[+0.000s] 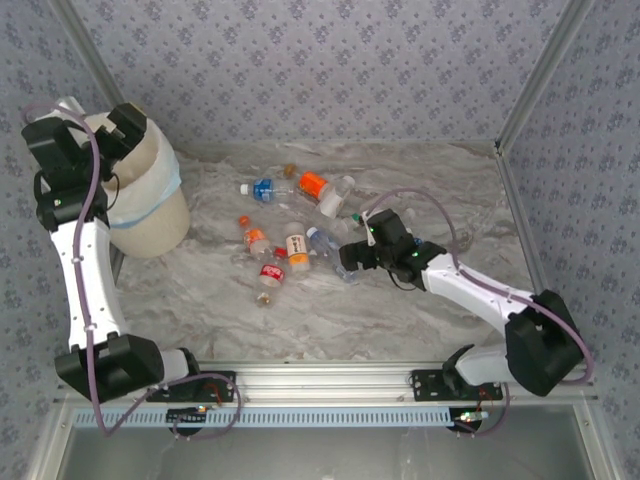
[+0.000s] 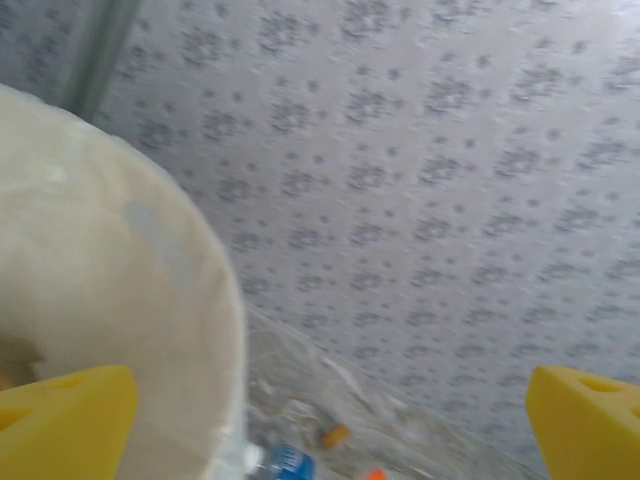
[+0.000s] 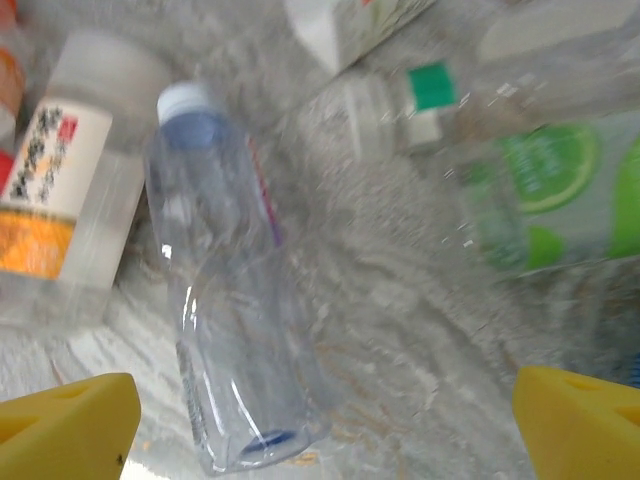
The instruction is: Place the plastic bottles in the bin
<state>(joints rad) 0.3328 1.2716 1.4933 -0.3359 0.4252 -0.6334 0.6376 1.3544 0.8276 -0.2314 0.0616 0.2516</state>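
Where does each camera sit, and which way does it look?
Top: high behind the robot, looking down on table, bottles and bin; left arm, right arm show.
Left wrist: over the bin, facing the back wall; open left claw shows.
Right wrist: looking down at a clear bottle; open right claw shows.
Shared: top and right wrist both see that bottle.

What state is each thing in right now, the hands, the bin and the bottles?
Bin: upright, lined with a bag.
Left hand: open, empty, above its rim.
Clear bottle: lying on its side, capped.
Right hand: open, empty, just over it.
Orange-labelled bottle: lying down, capped.
Green-labelled bottle: lying down.
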